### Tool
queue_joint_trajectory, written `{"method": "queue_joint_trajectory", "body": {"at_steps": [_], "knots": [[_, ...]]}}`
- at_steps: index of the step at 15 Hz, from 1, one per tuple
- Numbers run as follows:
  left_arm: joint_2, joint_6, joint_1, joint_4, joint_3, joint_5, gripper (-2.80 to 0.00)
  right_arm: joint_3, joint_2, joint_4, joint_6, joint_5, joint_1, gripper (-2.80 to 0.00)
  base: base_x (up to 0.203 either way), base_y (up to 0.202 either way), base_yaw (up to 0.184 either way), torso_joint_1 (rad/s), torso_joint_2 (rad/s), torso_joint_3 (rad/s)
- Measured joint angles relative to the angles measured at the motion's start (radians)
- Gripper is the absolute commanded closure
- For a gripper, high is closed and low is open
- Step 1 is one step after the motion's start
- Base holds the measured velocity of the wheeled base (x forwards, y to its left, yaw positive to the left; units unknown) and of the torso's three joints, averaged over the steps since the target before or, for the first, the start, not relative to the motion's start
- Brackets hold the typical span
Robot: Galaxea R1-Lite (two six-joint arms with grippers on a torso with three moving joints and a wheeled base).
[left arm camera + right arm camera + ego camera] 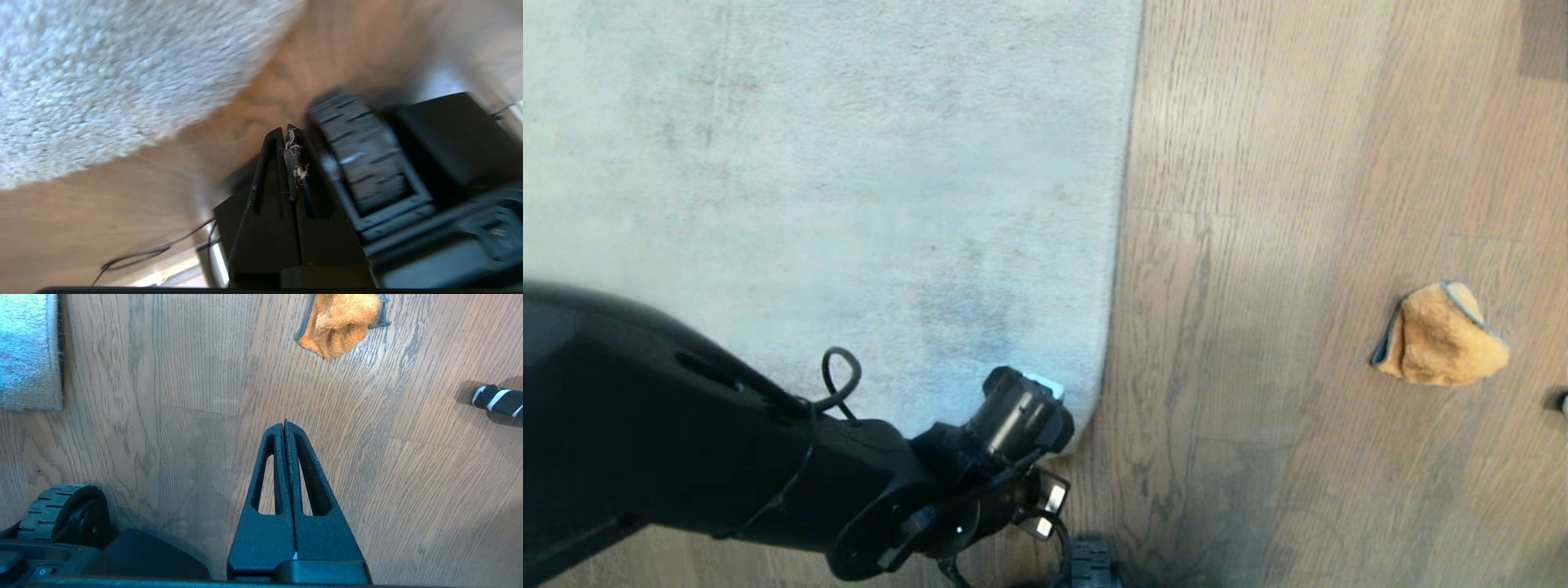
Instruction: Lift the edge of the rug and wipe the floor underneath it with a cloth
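The pale grey rug fills the head view's upper left, its edge [1115, 245] running down to a rounded corner [122, 147] that lies flat on the brown wood floor [1298, 245]. My left arm's wrist [1013, 416] hangs over that corner. The left gripper [287, 128] is shut, with only bits of fluff stuck between its pads, and points at the floor beside the corner, near my base. The orange cloth [1441, 335] lies crumpled on the floor to the right, well apart from the rug. My right gripper [285, 424] is shut and empty above bare floor, short of the cloth [339, 322].
My base's ridged wheel [359, 163] and dark housing sit close to the left gripper; the wheel [53, 506] also shows in the right wrist view. A black object with white stripes [496, 400] lies on the floor right of the cloth. A thin cable [155, 253] trails by the base.
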Motion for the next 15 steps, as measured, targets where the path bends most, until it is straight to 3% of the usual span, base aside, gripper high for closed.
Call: {"method": "queue_joint_trajectory", "body": {"at_steps": [4, 7, 13, 15], "knots": [[0.046, 0.081, 0.069, 0.003, -0.018, -0.002, 0.0, 0.0, 0.0, 0.0, 0.0, 0.0, 0.0, 0.0, 0.0, 0.0, 0.0, 0.0, 0.0, 0.0], [0.08, 0.099, 0.103, 0.0, -0.036, -0.003, 0.0, 0.0, 0.0, 0.0, 0.0, 0.0, 0.0, 0.0, 0.0, 0.0, 0.0, 0.0, 0.0, 0.0], [0.17, 0.222, 0.149, -0.052, -0.164, -0.011, 0.0, 0.0, 0.0, 0.0, 0.0, 0.0, 0.0, 0.0, 0.0, 0.0, 0.0, 0.0, 0.0, 0.0], [0.197, 0.254, 0.159, -0.084, -0.188, -0.043, 0.0, 0.0, 0.0, 0.0, 0.0, 0.0, 0.0, 0.0, 0.0, 0.0, 0.0, 0.0, 0.0, 0.0]]}}
